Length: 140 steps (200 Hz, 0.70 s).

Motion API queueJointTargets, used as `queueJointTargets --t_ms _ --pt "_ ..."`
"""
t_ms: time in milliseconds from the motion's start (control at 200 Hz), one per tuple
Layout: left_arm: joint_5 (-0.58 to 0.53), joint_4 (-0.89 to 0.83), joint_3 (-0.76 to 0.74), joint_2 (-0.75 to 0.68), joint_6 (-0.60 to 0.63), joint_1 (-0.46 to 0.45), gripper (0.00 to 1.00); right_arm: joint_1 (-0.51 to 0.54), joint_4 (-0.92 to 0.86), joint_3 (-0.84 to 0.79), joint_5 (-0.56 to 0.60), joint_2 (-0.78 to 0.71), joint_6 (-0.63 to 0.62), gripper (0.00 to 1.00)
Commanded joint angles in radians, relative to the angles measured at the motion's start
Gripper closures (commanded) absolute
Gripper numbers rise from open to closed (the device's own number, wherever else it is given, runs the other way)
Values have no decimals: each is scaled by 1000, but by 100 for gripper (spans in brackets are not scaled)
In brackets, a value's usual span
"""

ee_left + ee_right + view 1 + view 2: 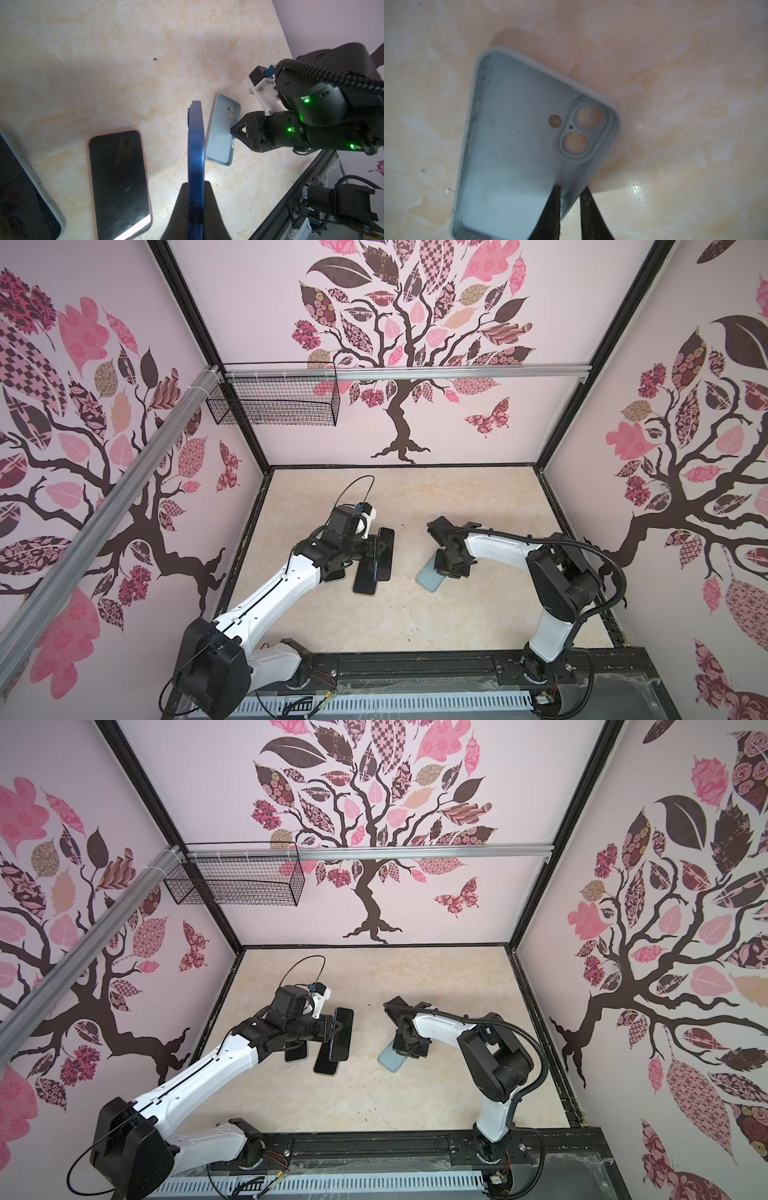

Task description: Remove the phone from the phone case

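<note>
The blue phone (195,145) is out of its case and stands on its long edge above the table, with my left gripper (195,207) shut on its lower part. Both top views show that phone (385,551) (341,1032) at the left arm's tip, left of centre. The empty pale blue phone case (519,145) lies open side up to the right (428,580) (390,1061), one side slightly raised. My right gripper (570,188) pinches the case's side wall, with one finger (555,204) inside and the other outside. From the left wrist view its tip (233,131) meets the case (220,133).
A pink-cased phone (119,178) lies screen up beside the held phone, also seen in a top view (365,583). Another phone in a grey-blue case (20,187) lies further over, partly under the left arm. A wire basket (274,400) hangs on the back rail.
</note>
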Motion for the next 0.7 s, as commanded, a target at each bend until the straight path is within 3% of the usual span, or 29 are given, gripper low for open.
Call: queueJointTargets --t_ms 0,225,420,550,695 --pt "25 55 32 5 10 5 100 9 -55 9 6 32 106 84" --pt "50 57 51 7 8 5 100 -1 -65 22 28 4 95 100" --pt "129 130 49 24 -42 4 100 -115 -63 1 25 -86 39 100" --pt "169 192 54 67 -81 -17 100 -217 -57 22 55 -140 -76 100" --pt "166 306 63 133 -154 -87 100 -263 -64 131 139 -92 -254 100"
